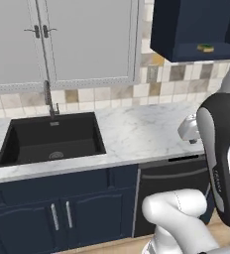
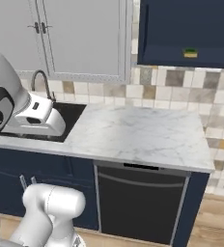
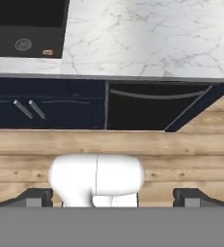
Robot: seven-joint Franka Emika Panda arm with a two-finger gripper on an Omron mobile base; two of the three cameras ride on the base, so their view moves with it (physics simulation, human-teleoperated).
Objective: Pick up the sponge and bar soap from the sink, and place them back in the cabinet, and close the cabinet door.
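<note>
The green-and-yellow sponge [image 1: 205, 48] [image 2: 190, 53] lies on the bottom shelf of the open navy cabinet [image 1: 166, 30] [image 2: 181, 24]. The cabinet door is out of view. The small orange bar soap [image 3: 48, 52] rests in the black sink [image 1: 47, 136] [image 3: 17, 29], in the basin's corner near the round drain [image 3: 23, 45]. My gripper [image 3: 113, 198] is open, fingertips [image 3: 34, 198] far apart with nothing between them. It points down, held back from the counter over the wooden floor. The soap is far from it, at the upper left of the hand view.
A marble counter [image 2: 133, 130] runs right of the sink, above a black dishwasher [image 2: 138, 202] and navy base doors [image 1: 62, 218]. A dark gooseneck tap [image 1: 48, 99] stands behind the basin. Light grey wall cabinets [image 1: 62, 39] hang over the sink. My arm's elbow [image 1: 218, 149] rises at the right.
</note>
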